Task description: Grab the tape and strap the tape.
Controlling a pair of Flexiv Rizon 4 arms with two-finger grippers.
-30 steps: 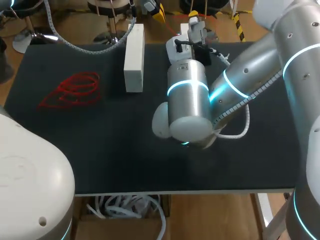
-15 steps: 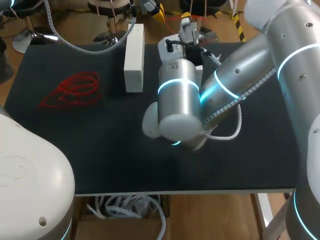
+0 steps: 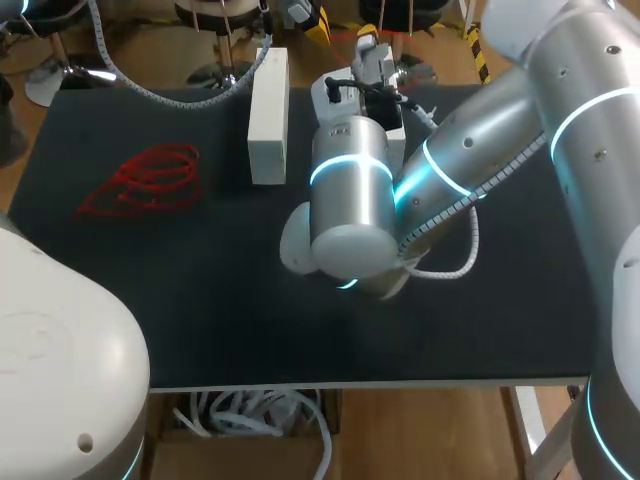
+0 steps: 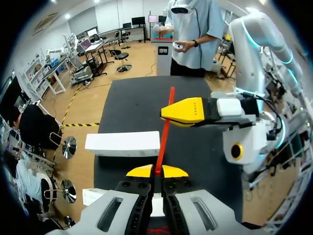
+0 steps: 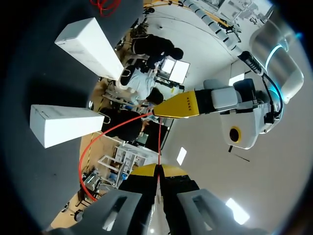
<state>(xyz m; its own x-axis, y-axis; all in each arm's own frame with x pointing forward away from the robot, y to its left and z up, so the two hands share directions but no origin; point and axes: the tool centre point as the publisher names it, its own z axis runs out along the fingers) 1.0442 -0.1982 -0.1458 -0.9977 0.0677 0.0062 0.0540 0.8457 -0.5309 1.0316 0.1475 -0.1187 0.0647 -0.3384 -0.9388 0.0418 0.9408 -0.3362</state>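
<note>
You've got the left end effector [image 4: 157, 171] clenched on the red tape [image 4: 164, 134]: yellow tips pinched together, strand coming out between them. From there the tape runs taut to 12 o'clock ahead of the fingers and meets your right end effector [image 4: 168, 114]. That one is grasping the same strand with its tips closed on it, and a short tail pokes on past it

The right wrist view shows the same thing from the other end. The strand leaves its own closed tips and goes straight ahead to the left end effector's tips. Slack tape then loops away from there, down beside the right fingers

The held stretch hangs in the air above the desk [image 3: 200, 300], not lying on it

On the desk, the red tape bundle [image 3: 145, 180] sits at 9 o'clock, loose and tangled, and neither end effector touches it. A long white box [image 3: 268, 115] lies at about 11 o'clock, near the bundle but apart from it. The right wrist view also shows a second white box [image 5: 66, 125], apart from the long one

Your right arm [image 3: 470, 150] comes in from 3 o'clock and reaches past the middle, its wrist up at the 12 o'clock edge, just beside the long box at its 3 o'clock side
</note>
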